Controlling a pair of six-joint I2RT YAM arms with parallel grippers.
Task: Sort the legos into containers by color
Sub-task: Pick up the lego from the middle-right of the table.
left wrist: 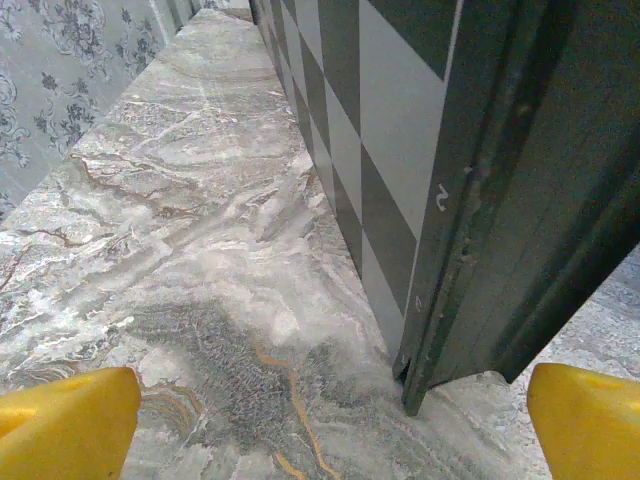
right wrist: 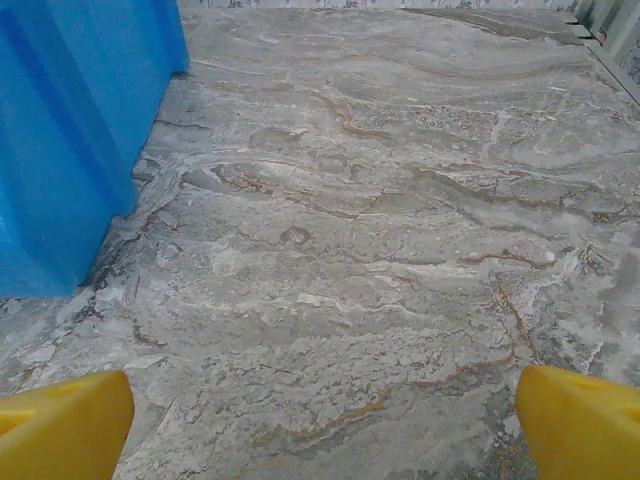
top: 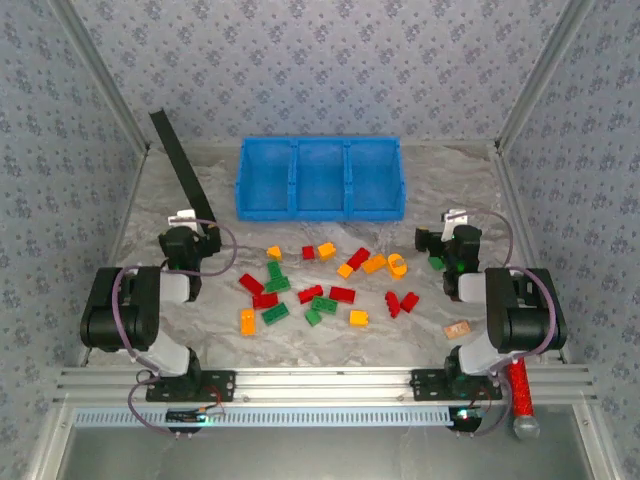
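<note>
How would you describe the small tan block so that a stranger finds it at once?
Start at the blue bin on the far side of the table, then come to the right arm at the near edge. The tan block lies just left of that arm, alone. It is dull tan, while its nearest neighbours, two red bricks, are bright.

Soft, even light falls from above; the marbled table [top: 450, 185] looks bright, with a narrow shadow at the base of the blue bin [right wrist: 60, 150]. The yellow fingertips [left wrist: 60, 425] of left claw [left wrist: 330, 440] and right claw [right wrist: 320, 440] blur close up; mid-distance marble is sharp.
</note>
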